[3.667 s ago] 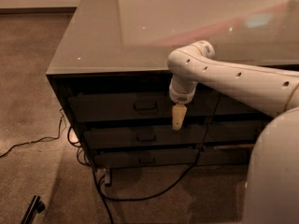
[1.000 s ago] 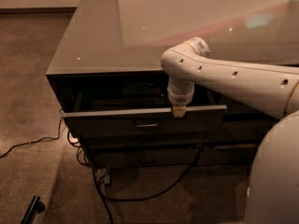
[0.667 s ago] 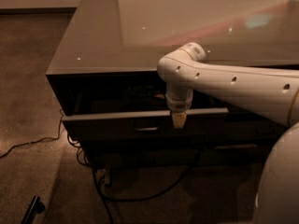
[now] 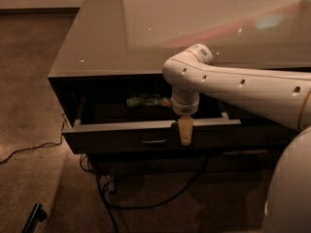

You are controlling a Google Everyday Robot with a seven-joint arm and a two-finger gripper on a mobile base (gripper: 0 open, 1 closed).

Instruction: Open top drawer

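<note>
While the top drawer (image 4: 121, 140) sits pulled out from under the desk top (image 4: 107, 42), green packet (image 4: 146, 101) inside, the gripper (image 4: 185, 130) hangs over its front edge. Can't tell if it's open or closed.

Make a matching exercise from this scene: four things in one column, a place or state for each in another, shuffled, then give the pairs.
1. top drawer
2. gripper
3. green packet
4. cable

a. on the floor under the cabinet
b. inside the drawer, towards the back
c. pulled out
d. at the drawer front's top edge, right of the pull

Pairs: 1-c, 2-d, 3-b, 4-a
</note>
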